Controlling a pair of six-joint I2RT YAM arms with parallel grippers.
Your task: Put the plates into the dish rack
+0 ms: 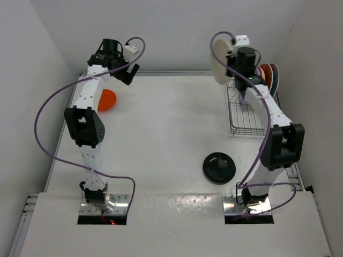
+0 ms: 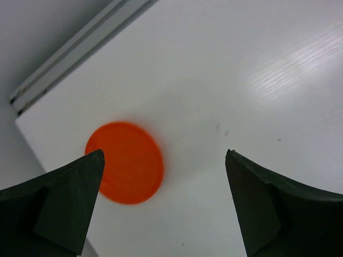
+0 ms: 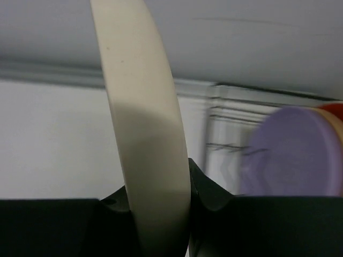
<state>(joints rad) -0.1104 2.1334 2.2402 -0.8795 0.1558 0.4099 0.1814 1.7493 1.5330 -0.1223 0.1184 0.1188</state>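
In the dish rack (image 1: 246, 122), perhaps four plates (image 1: 269, 76) — right end effector (image 3: 161, 206) clamps one cream plate (image 3: 142, 107); left end effector (image 2: 164, 155) gapes.

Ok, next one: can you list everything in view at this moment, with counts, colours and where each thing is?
Cream plate: one, cream-white, held upright in the air beside the rack's far end.
Orange plate: one, bright orange, flat on the table's far left.
Black plate: one, glossy black, flat on the table, near right.
Lavender plate: one, lavender, standing in the rack's far end.
Red plates: red with teal, standing behind the lavender one; count unclear.
Dish rack: one, dark wire, far right of the table.
Table: one, white.
Cables: two, purple, one along each arm.
Left jaws: black, open, above the orange plate.
Right jaws: black, clamped on the cream plate's rim.
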